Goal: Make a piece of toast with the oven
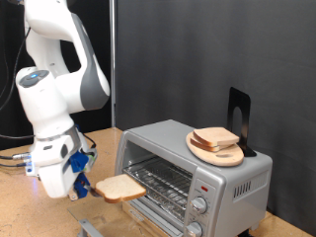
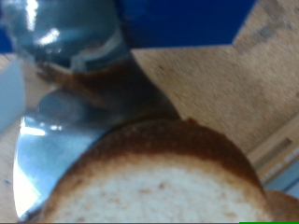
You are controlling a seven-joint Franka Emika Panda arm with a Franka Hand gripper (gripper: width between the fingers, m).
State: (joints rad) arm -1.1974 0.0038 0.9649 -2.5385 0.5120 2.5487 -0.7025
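The gripper (image 1: pixel 83 187), closed on a metal spatula carrying the piece of toast (image 1: pixel 119 188), holds it level before the open toaster oven (image 1: pixel 212 173).

White rounded arm (image 1: pixel 54 69); grey joint bands; blue fingers (image 1: pixel 77 186); cables trailing.

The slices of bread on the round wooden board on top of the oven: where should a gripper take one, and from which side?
Probably the top slice, by its edge towards the exterior view's left, coming in level from that side. It lies flat and thin over the other slices on the board, and that side is open. The gripper already holds a metal spatula with the piece of toast on it.
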